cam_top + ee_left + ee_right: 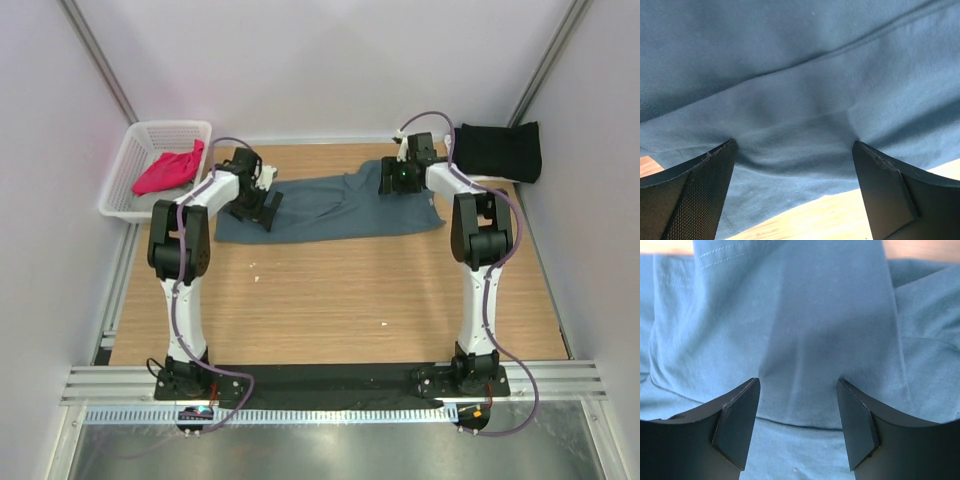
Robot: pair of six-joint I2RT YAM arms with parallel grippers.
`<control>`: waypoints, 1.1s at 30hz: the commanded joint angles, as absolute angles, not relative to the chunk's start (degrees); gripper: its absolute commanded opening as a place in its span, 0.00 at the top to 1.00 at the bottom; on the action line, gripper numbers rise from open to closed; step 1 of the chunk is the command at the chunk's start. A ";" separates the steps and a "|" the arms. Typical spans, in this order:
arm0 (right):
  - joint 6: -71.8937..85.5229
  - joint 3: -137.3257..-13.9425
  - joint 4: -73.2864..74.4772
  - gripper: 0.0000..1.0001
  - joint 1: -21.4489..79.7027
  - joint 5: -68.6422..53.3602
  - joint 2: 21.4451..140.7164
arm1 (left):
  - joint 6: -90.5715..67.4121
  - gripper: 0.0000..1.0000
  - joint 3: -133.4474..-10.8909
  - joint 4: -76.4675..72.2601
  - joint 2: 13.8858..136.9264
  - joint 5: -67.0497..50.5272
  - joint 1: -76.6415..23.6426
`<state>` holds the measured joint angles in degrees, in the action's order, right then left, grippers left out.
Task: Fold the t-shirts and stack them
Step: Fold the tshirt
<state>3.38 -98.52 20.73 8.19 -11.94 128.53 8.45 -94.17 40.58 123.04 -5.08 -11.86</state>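
Both spread wide, gripping nothing: L gripper (794,144) & R gripper (798,381) on soft creased blue-grey tee (340,207)

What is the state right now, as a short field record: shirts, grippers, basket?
blue-grey t-shirt: laid out across the table on its far side, layers overlapping
left gripper: open, down on its left end
right gripper: open, down on its right end
black t-shirt: folded, far right
magenta t-shirt: crumpled in white basket, far left
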 commanded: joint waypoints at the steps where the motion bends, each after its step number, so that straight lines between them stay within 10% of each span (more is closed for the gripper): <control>1: 3.43 -104.66 24.43 0.31 8.44 -12.92 133.93 | 7.74 0.01 -90.36 43.77 122.79 -1.85 -11.51; 19: 5.10 -130.34 23.38 0.30 10.55 -12.84 146.08 | -2.99 0.01 -75.14 50.10 100.03 -2.73 -23.11; 33: 0.26 -109.62 24.52 0.28 11.16 -8.27 119.90 | 32.05 0.00 -68.49 45.71 90.10 3.70 -23.03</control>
